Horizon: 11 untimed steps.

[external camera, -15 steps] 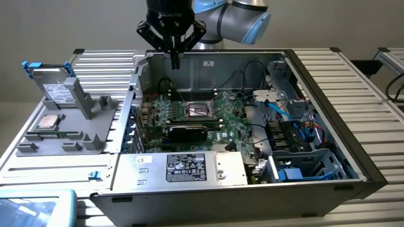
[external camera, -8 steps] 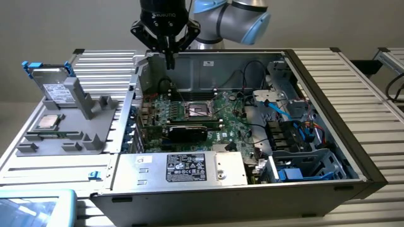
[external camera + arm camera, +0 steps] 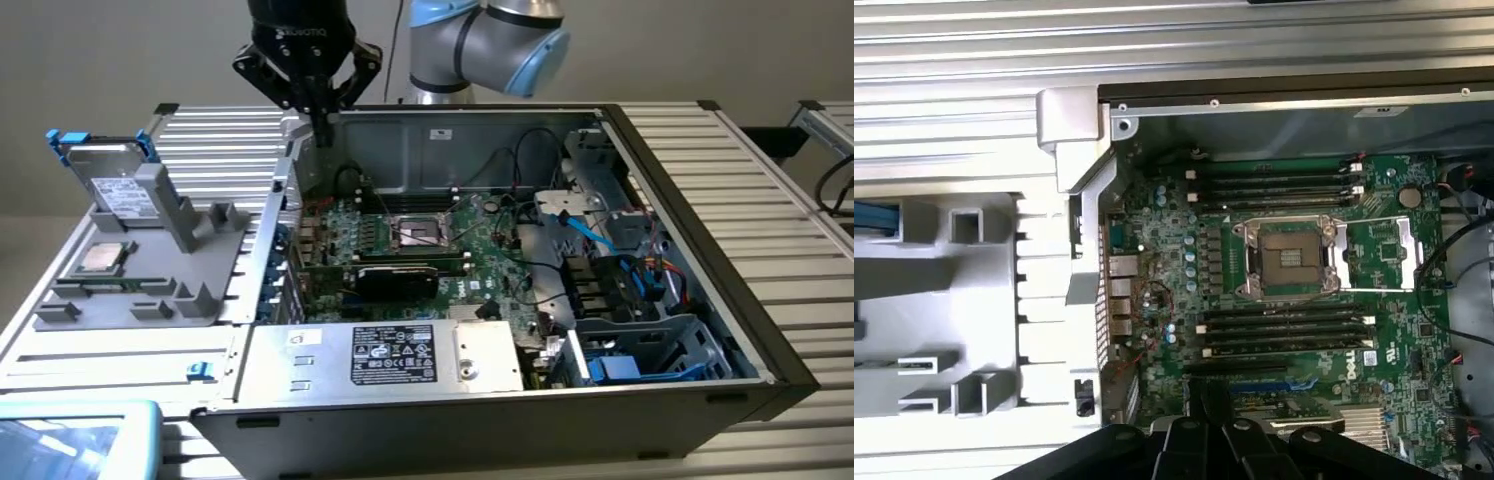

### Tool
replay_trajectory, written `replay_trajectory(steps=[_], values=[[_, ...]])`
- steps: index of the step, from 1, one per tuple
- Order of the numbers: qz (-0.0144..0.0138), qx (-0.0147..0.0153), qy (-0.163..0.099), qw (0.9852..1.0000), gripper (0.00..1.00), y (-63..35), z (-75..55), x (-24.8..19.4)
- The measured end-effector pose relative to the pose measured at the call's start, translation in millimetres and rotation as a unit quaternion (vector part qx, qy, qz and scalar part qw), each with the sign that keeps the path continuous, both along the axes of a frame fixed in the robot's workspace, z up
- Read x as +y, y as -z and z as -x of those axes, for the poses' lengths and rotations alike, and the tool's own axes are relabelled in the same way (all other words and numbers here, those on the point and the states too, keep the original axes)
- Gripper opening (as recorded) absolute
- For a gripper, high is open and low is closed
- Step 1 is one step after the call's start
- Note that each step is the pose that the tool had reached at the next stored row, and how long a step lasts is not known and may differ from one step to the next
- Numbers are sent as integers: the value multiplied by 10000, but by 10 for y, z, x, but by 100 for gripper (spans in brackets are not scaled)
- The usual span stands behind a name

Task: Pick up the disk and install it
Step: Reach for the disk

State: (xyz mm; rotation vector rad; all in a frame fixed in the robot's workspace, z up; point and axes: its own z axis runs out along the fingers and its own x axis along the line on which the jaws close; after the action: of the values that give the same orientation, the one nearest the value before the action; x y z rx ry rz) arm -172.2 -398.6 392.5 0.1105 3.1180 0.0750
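Hovering over the far corner of the open computer case (image 3: 454,150), towards the exterior view's left, the gripper (image 3: 323,128) has its fingers pressed together and carries nothing. The disk (image 3: 118,182) is well apart from it, outside the case on the exterior view's left. It stands on edge and leans back in a grey holder (image 3: 127,300) on the worktop (image 3: 747,150), with its blue carrier showing at the upper end. The pick is not yet made, so the risks lie mostly in the approach and the grasp.

Shut fingers cannot take the disk. If they reached it without parting, they would likely knock it over or push it out of its slot. The case's raised side wall (image 3: 274,230) stands between the gripper and the holder, so a low sideways path could strike it. Because the disk leans rather than standing upright, a grip coming straight down may catch only one edge, and the smooth metal body could slide or twist between the fingers. The small CPU chip (image 3: 104,258) lies just nearer than the disk on the same holder and could be bumped.

For installing, the metal bay (image 3: 654,345) at the near right of the case looks the likely place. It is crowded by blue and black cables (image 3: 587,235), which could snag the carrier or block it from seating.
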Motion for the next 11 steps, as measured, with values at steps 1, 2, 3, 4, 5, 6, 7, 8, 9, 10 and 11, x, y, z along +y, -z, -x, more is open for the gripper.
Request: replay_trajectory(steps=[1, 2, 3, 4, 5, 6, 7, 8, 9, 10, 11], values=[[0, 0, -1, 10000, 11, 0, 45, 0], [0, 0, 0, 10000, 11, 0, 90, 0], [0, 0, 0, 10000, 11, 0, 135, 0], [0, 0, 0, 10000, 11, 0, 180, 0], [0, 0, 0, 10000, 11, 0, 224, 0], [0, 0, 0, 10000, 11, 0, 274, 0], [0, 0, 0, 10000, 11, 0, 319, 0], [0, 0, 0, 10000, 11, 1, 365, 0], [0, 0, -1, 10000, 11, 1, 410, 0], [0, 0, 0, 10000, 11, 1, 455, 0], [0, 0, 0, 10000, 11, 1, 500, 0]])
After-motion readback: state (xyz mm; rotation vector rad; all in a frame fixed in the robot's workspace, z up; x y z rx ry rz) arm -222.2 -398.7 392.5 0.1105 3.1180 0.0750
